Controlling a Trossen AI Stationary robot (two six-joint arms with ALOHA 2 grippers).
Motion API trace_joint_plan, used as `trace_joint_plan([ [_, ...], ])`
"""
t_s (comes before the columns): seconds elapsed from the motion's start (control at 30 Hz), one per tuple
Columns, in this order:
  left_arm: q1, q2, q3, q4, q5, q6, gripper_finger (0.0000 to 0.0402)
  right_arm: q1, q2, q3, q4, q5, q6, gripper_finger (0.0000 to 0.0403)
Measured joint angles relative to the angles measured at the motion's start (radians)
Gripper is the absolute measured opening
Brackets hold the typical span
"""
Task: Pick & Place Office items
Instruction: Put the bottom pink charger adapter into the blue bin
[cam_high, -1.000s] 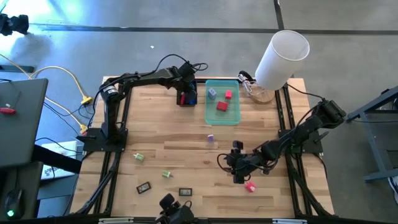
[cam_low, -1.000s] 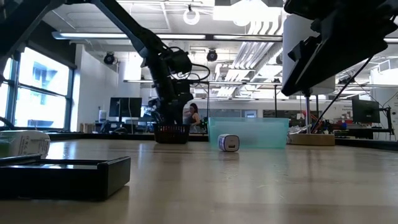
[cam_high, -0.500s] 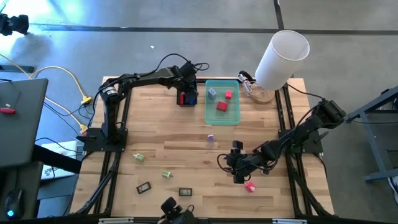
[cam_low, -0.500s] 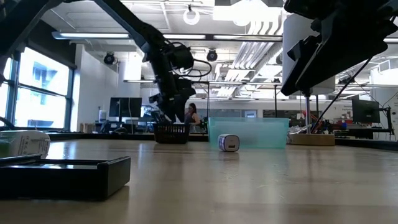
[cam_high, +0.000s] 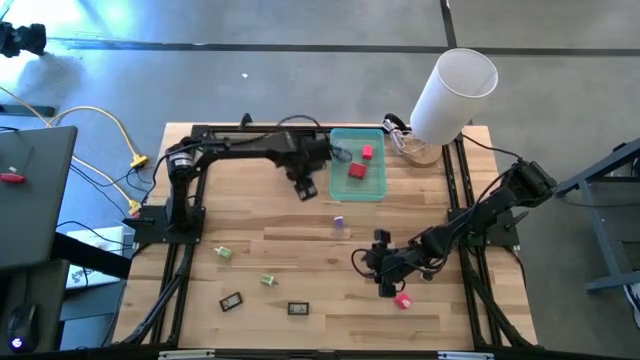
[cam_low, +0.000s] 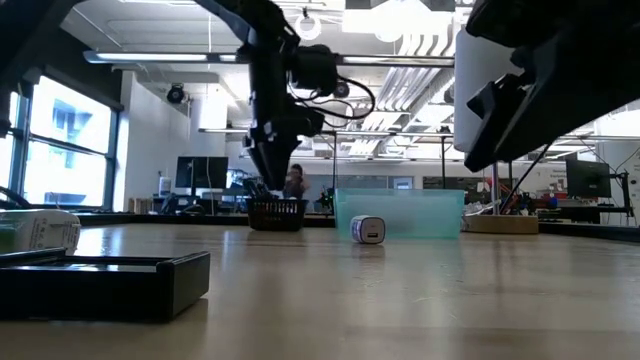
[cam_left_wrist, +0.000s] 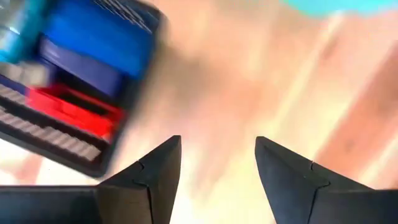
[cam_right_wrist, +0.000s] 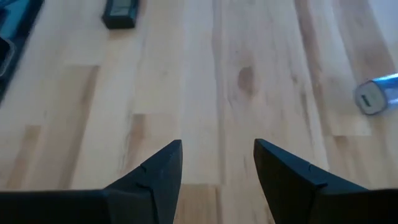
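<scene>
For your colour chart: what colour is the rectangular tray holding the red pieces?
Translucent teal tray, clearest in the high view.

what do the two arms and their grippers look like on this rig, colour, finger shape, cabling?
Both arms are dark, near-black, jointed links. The left arm has black cables looping off its wrist; the right arm has a cable loop by its wrist. The left gripper and right gripper each have two matte black fingers tapering to blunt wedge tips, with a seam line across each. No visible markings.
</scene>
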Motion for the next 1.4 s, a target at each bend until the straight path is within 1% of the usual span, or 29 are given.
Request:
trace_joint_plan([
  [0.17, -0.107, -0.016, 0.001, -0.031, -0.004, -0.041, 0.0197, -0.002, 0.000, 0.000, 0.013, -0.051, 0.018, 0.0188],
  [0.23, -0.148, -0.020, 0.001, -0.036, -0.003, -0.045, 0.0197, -0.010, 0.000, 0.000, 0.012, -0.089, 0.044, 0.0188],
  [0.47, -0.257, -0.021, 0.000, 0.004, -0.003, -0.059, 0.0197, -0.017, -0.017, 0.005, 0.005, -0.358, 0.161, 0.0188],
  [0.57, -0.289, -0.021, 0.000, 0.004, -0.003, -0.079, 0.0197, -0.011, -0.031, 0.023, 0.003, -0.415, 0.239, 0.0188],
  [0.8, -0.352, -0.021, 0.000, 0.013, -0.003, -0.111, 0.0197, 0.054, -0.081, 0.080, 0.013, -0.424, 0.256, 0.0188],
  [0.93, -0.370, -0.021, 0.000, 0.061, 0.000, -0.111, 0.0197, 0.086, -0.100, 0.082, 0.013, -0.430, 0.283, 0.0188],
  [1.07, -0.379, -0.021, 0.000, 0.058, 0.013, -0.131, 0.0197, 0.084, -0.120, 0.082, -0.001, -0.477, 0.336, 0.0188],
  [1.1, -0.382, -0.021, 0.000, 0.059, 0.020, -0.132, 0.0197, 0.083, -0.126, 0.082, 0.003, -0.468, 0.378, 0.0188],
  [1.17, -0.388, -0.021, 0.000, 0.059, 0.036, -0.134, 0.0197, 0.093, -0.133, 0.083, 0.000, -0.399, 0.436, 0.0188],
  [1.27, -0.396, -0.021, 0.000, 0.059, 0.037, -0.156, 0.0197, 0.136, -0.150, 0.082, -0.044, -0.316, 0.458, 0.0188],
  [1.33, -0.397, -0.021, 0.000, 0.059, 0.037, -0.174, 0.0197, 0.161, -0.159, 0.083, -0.067, -0.269, 0.515, 0.0188],
  [1.4, -0.396, -0.021, 0.000, 0.059, 0.037, -0.177, 0.0197, 0.178, -0.172, 0.083, -0.124, -0.238, 0.579, 0.0188],
])
